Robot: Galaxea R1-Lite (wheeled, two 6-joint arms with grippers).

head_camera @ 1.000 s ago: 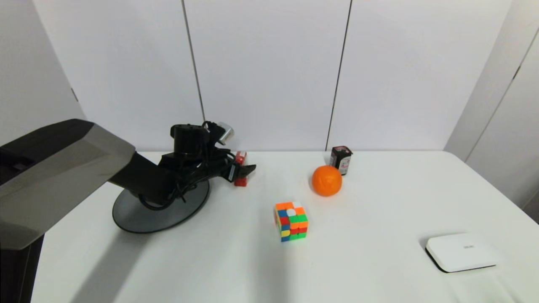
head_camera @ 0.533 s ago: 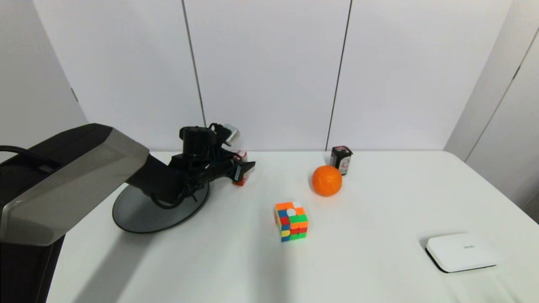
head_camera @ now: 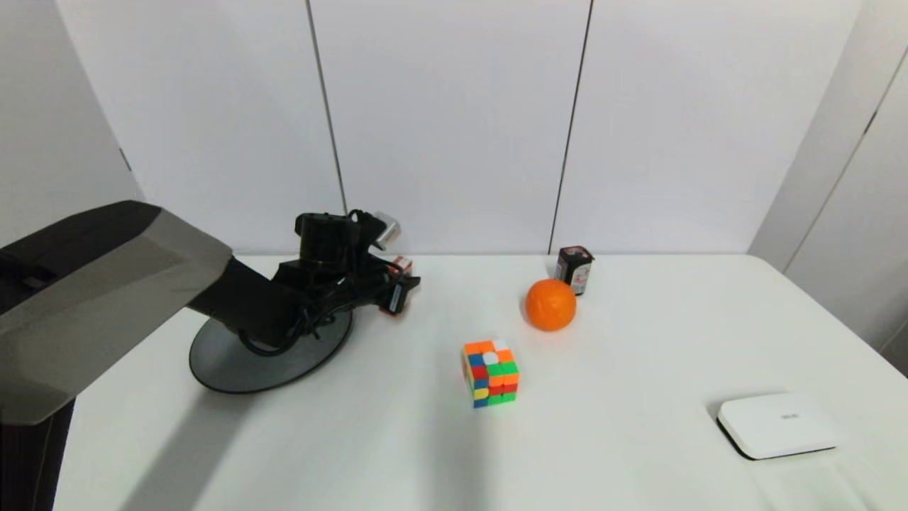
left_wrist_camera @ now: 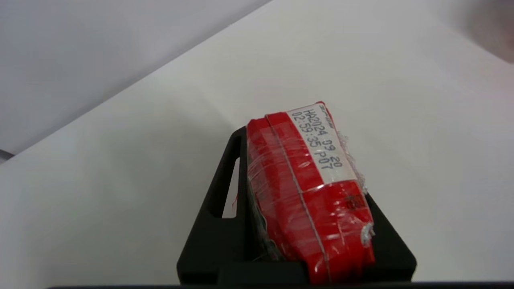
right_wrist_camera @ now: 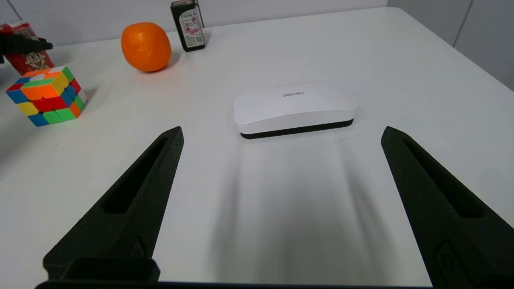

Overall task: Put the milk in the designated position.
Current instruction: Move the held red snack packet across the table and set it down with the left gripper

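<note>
Left end effector (head_camera: 401, 287) clamped, raised; right end effector (right_wrist_camera: 281, 140) spread wide.

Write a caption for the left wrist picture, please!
Left end effector shut on the red milk, held above the white table.

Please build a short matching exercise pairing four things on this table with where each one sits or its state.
Things:
1. milk
2. orange
3. Rubik's cube
4. right gripper

Places or states:
A. open, facing the white box
B. just in front of the dark carton
C. clamped in the left gripper
D. alone at mid-table

Pairs: 1-C, 2-B, 3-D, 4-A
</note>
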